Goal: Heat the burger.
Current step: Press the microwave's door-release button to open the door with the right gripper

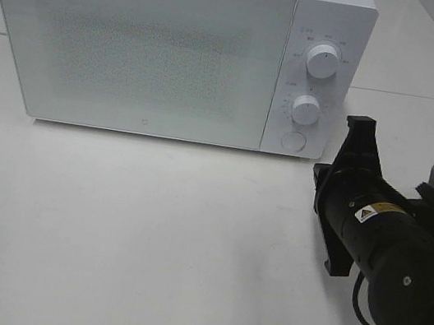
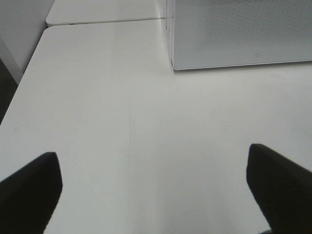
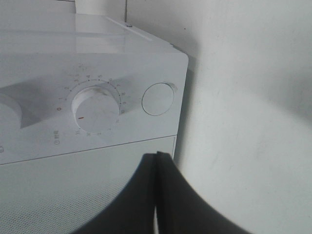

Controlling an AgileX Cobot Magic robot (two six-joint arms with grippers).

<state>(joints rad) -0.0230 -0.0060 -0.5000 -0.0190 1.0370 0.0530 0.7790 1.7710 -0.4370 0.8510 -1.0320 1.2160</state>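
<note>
Burger nowhere in sight: no view shows it, and the speckled door [image 1: 137, 45] of the microwave [image 1: 333, 15] is shut and too cloudy to see through, so I cannot say whether it sits inside. The right gripper [image 3: 157, 156] has its jaws clenched together on nothing, one blunt tip, with the round button [image 3: 158, 99] just ahead of them and the lower knob [image 3: 96, 107] beside it. A push on that button looks like the step in hand (a door release, I'd guess). To do it well, keep the jaws clenched, meet the button dead centre and press straight in, gently, since the microwave could skid on so slick a counter [image 1: 148, 226]. The left gripper [image 2: 151, 161] hangs with jaws spread wide over bare white top, faintly scratched, a seam to a second counter [image 2: 97, 12] far ahead of them.
</note>
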